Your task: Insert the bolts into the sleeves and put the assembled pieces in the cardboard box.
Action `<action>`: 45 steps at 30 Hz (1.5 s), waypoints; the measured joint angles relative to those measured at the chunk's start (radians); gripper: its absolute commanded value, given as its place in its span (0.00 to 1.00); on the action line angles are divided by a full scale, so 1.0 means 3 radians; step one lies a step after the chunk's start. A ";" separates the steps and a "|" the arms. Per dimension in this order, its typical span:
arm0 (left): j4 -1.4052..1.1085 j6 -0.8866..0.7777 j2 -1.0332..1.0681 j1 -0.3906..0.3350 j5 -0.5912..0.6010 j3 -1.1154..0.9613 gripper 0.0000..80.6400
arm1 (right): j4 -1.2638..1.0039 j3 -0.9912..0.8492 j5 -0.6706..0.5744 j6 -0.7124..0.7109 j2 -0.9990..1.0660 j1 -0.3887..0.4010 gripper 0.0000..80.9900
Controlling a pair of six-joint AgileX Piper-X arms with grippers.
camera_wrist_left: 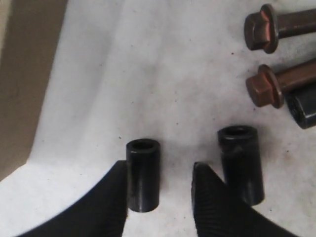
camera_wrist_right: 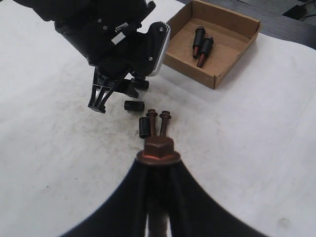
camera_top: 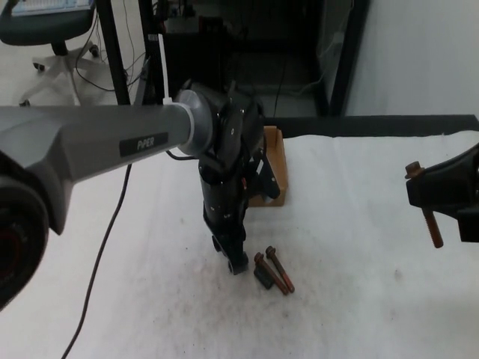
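Okay, frame centre of the high view: left gripper (camera_top: pixel 238 262) down at the tabletop (camera_top: pixel 359 299); its wrist view shows fingers (camera_wrist_left: pixel 98 207) open around a sleeve (camera_wrist_left: pixel 143 175), second sleeve (camera_wrist_left: pixel 240 163) beside. Two loose bolts (camera_top: pixel 279 269) just right. Behind, cardboard box (camera_top: pixel 275 157), two assembled pieces (camera_wrist_right: pixel 206 44) inside per right wrist view. Right edge: right gripper (camera_top: pixel 441 193) clamped on a bolt (camera_top: pixel 428 217).

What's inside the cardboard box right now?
Two assembled pieces lie side by side in the cardboard box. In the high view the left arm covers most of its inside.
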 measured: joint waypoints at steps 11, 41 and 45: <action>-0.0001 0.0014 0.0003 0.0208 0.0563 0.0000 0.47 | 0.0000 0.0000 0.0000 0.0000 0.0000 0.0000 0.01; 0.0054 0.0158 0.0069 0.0235 0.0449 0.0000 0.47 | 0.0000 0.0000 0.0000 0.0000 0.0000 0.0000 0.01; -0.0068 0.0189 0.0069 0.0235 0.0464 0.0000 0.47 | 0.0000 0.0000 0.0000 0.0000 0.0000 0.0000 0.01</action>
